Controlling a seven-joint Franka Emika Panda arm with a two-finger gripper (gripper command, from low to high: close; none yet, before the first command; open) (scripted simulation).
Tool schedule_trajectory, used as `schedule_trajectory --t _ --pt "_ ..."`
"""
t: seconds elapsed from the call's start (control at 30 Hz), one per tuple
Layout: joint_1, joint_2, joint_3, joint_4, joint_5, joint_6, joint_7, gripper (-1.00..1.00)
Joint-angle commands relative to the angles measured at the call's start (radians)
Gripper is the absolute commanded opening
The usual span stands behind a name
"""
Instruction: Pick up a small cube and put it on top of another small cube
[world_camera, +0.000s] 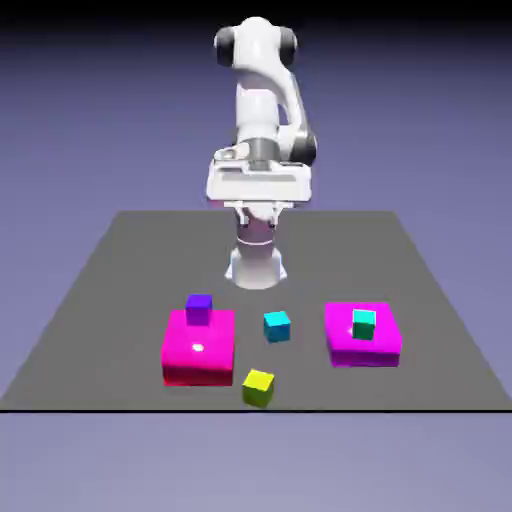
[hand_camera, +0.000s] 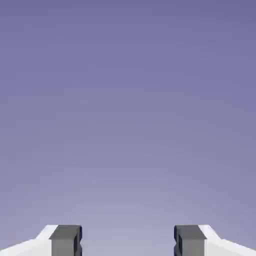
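The small yellow-green cube (world_camera: 258, 387) rests on the table near its front edge. The small cyan cube (world_camera: 277, 326) sits a little behind it, between two magenta blocks. My gripper (world_camera: 258, 213) hangs high above the table's back, in front of the robot's base and well away from both cubes. In the hand view my gripper (hand_camera: 127, 240) is open: its grey fingertips (hand_camera: 66, 240) stand wide apart with only the blue-violet backdrop between them. Neither cube shows in that view.
A magenta block (world_camera: 198, 348) on the exterior view's left carries a purple cube (world_camera: 199, 308). On the right, a flatter magenta block (world_camera: 362, 340) carries a teal cube (world_camera: 364, 323). The grey table (world_camera: 110, 290) ends just in front of the yellow-green cube.
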Motion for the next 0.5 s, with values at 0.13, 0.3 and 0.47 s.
schedule_trajectory --t 0.13,0.3,0.47 --pt "0.041 0.181 -0.009 0.131 -0.093 -0.157 -0.092 0.0" --pt "0.082 0.362 -0.018 0.263 -0.186 -0.313 -0.184 0.0" --pt "0.123 0.544 -0.028 0.394 -0.279 -0.47 -0.277 0.0"
